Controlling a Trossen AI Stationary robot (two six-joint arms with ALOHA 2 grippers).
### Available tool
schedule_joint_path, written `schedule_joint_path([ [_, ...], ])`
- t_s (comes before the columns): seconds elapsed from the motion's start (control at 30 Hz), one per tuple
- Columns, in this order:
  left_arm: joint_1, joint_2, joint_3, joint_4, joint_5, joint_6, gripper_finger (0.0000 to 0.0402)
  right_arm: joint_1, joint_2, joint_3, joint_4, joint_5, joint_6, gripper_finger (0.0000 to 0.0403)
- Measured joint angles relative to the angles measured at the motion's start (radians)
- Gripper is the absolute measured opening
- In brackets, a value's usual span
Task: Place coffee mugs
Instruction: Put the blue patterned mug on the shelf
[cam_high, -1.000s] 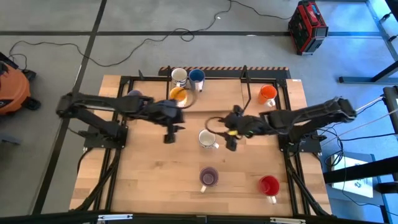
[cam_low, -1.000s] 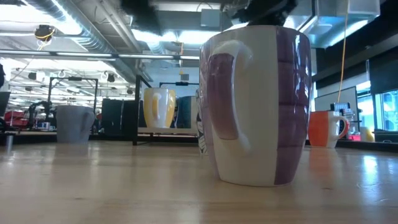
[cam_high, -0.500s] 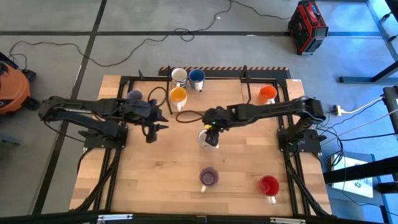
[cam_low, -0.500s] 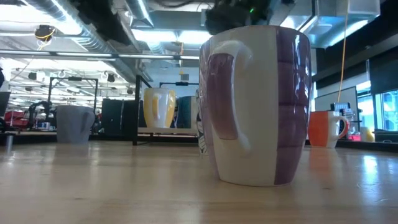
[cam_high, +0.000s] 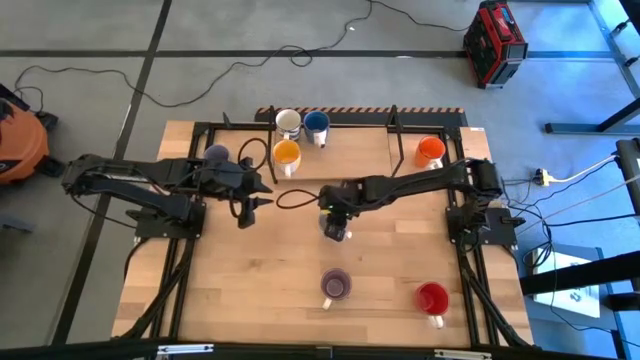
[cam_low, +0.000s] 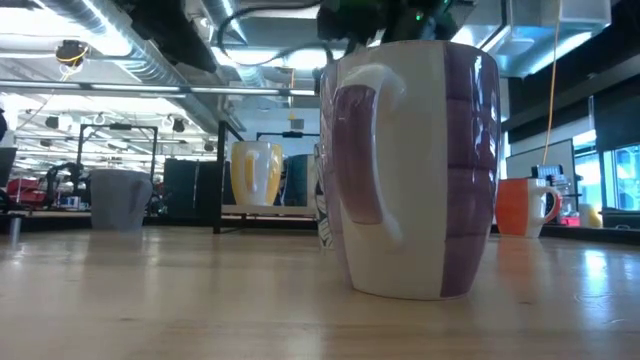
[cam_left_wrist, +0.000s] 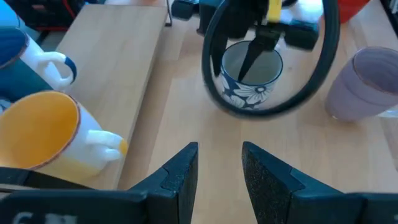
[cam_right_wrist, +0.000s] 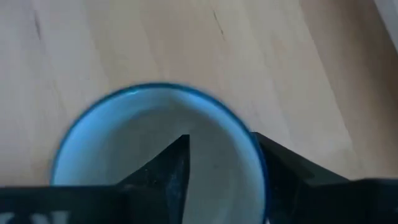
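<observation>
White flowered mug (cam_high: 336, 226) is being straddled at its rim from directly above by the half-spread right gripper (cam_right_wrist: 217, 177); left gripper (cam_left_wrist: 219, 168), nearby, is being held parted.

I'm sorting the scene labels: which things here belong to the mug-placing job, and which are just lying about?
Job: floral mug, its rim straddled by the right tool; purple mug; red mug; orange mug; yellow-orange mug; blue mug; white mug; lavender mug; left tool, waiting mid-table.
Lying about: red case; orange vacuum; floor cables.
</observation>
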Motion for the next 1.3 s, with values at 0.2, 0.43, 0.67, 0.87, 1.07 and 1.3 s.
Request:
schedule_joint_path([
  [0.2,0.0,0.001,0.0,0.001,-0.004,0.0,0.0119,0.0,0.021,-0.003,-0.031,-0.013,-0.027,0.0084],
  [0.43,0.0,0.001,0.0,0.017,-0.022,0.0,0.0119,0.0,0.009,-0.002,-0.031,-0.008,-0.044,0.0018],
  [0.67,0.0,0.001,0.0,0.018,-0.029,0.0,0.0119,0.0,-0.022,-0.003,-0.089,-0.005,-0.022,0.0008],
  [0.87,0.0,0.001,0.0,0.018,-0.029,0.0,0.0119,-0.008,-0.067,-0.002,-0.145,0.021,0.015,0.0007],
  [1.07,0.0,0.001,0.0,0.019,-0.029,-0.001,0.0119,-0.024,-0.106,0.071,-0.248,0.104,0.037,0.001],
  [1.3,0.0,0.001,0.0,0.019,-0.044,-0.002,0.0119,-0.108,-0.111,0.205,-0.43,0.224,0.012,0.0009],
])
